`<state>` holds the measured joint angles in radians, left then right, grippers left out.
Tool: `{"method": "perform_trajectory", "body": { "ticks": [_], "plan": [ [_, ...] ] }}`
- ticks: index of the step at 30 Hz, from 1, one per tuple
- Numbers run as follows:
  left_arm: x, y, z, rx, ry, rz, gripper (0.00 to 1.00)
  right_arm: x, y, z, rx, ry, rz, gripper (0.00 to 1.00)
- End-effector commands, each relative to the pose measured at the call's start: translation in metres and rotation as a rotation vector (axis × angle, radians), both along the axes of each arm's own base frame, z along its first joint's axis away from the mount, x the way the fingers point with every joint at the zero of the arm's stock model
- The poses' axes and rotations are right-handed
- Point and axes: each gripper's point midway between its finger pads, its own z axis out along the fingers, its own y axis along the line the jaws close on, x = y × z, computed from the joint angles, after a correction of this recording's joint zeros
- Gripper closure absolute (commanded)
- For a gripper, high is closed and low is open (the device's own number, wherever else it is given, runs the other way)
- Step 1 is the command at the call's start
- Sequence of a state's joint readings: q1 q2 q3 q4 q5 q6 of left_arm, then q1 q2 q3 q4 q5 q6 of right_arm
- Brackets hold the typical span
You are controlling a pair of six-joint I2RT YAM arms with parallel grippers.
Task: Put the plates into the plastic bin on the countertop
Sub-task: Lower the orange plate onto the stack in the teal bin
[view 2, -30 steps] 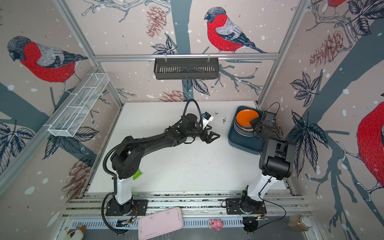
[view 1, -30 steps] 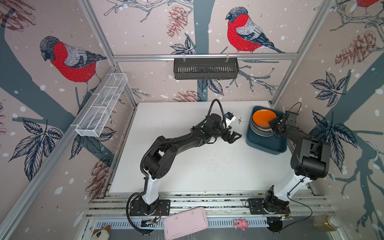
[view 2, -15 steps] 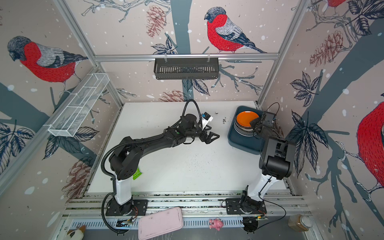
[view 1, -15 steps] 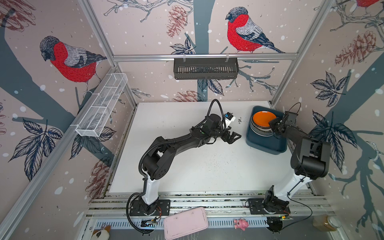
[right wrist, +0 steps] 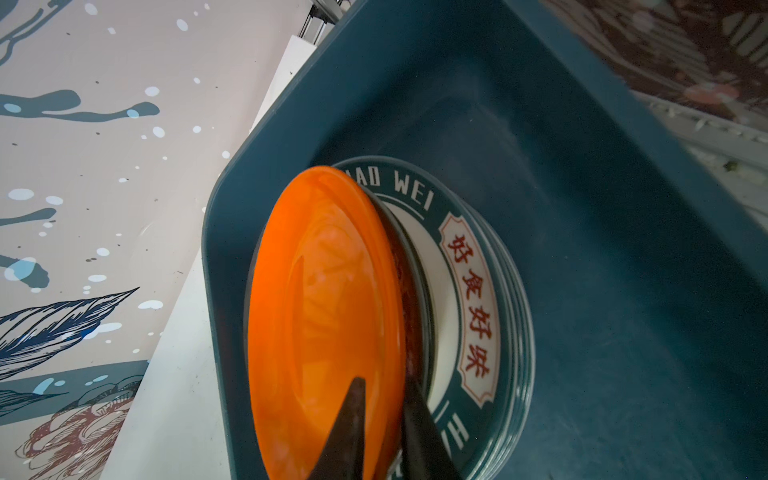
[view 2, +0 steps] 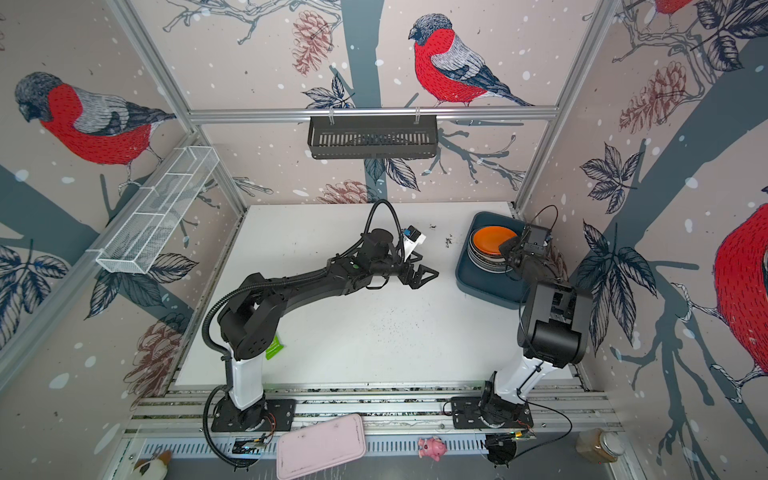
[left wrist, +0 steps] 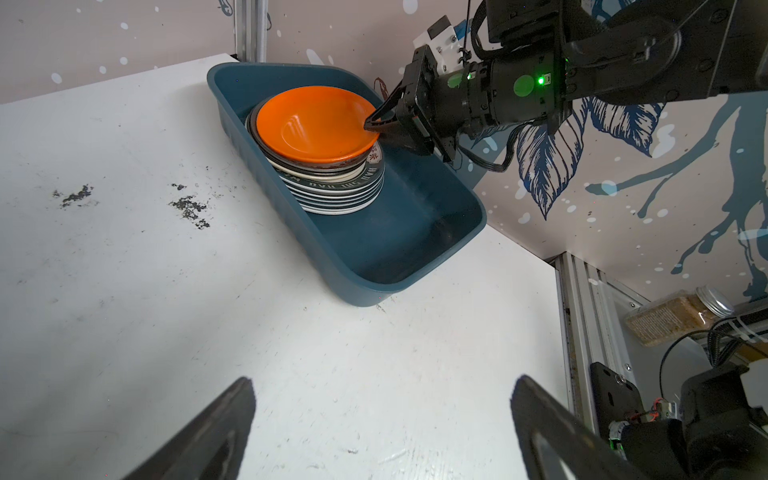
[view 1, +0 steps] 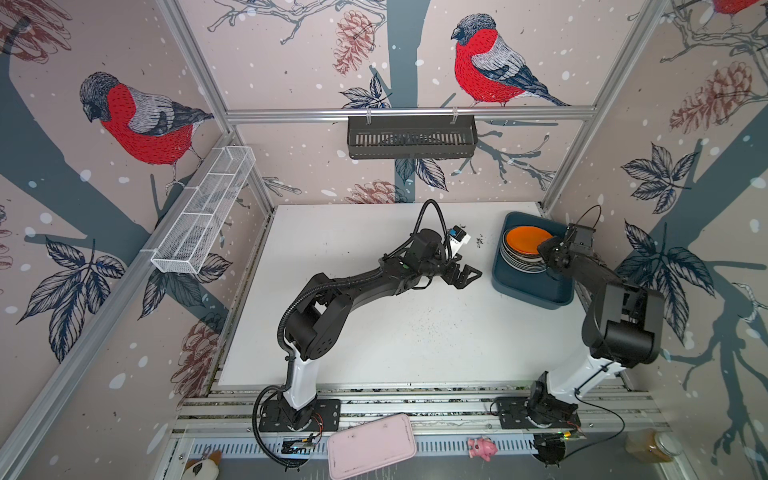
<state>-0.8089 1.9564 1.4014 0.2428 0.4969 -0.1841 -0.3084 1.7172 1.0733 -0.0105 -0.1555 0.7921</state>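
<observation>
In both top views the bin (view 1: 536, 297) sits at the far right corner of the surface (view 1: 374, 332), with the plates (view 1: 519, 266) stacked in its far half. The left hand (view 1: 469, 279), near its left wall, is released and empty. In the left wrist view the right hand (left wrist: 371, 125) meets the rim of the top orange plate (left wrist: 311, 124). In the right wrist view its fingers (right wrist: 351, 419) straddle this rim; pressing or not, I cannot tell.

Black slotted basket (view 1: 411, 136) and white mesh basket (view 1: 203, 210) hang on rails (view 1: 291, 114); pink tray (view 1: 371, 445) lies apart
</observation>
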Motion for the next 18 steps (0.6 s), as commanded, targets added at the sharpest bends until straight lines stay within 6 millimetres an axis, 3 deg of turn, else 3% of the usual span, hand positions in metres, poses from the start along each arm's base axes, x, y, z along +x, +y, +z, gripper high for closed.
{"method": "perform_trajectory", "body": {
  "ticks": [1,4,18],
  "plan": [
    [-0.0011,-0.0016,0.013,-0.028,-0.043,-0.015,0.04,0.0,-0.0028,0.0032,-0.024,0.002,-0.001,0.76],
    [-0.0012,-0.001,0.012,-0.026,-0.043,-0.014,0.04,-0.0002,-0.0027,0.0046,-0.024,0.0,-0.001,0.72],
    [-0.0023,0.0012,0.0138,-0.026,-0.055,-0.012,0.04,-0.0022,-0.0019,0.0124,-0.033,-0.011,-0.001,0.72]
  ]
}}
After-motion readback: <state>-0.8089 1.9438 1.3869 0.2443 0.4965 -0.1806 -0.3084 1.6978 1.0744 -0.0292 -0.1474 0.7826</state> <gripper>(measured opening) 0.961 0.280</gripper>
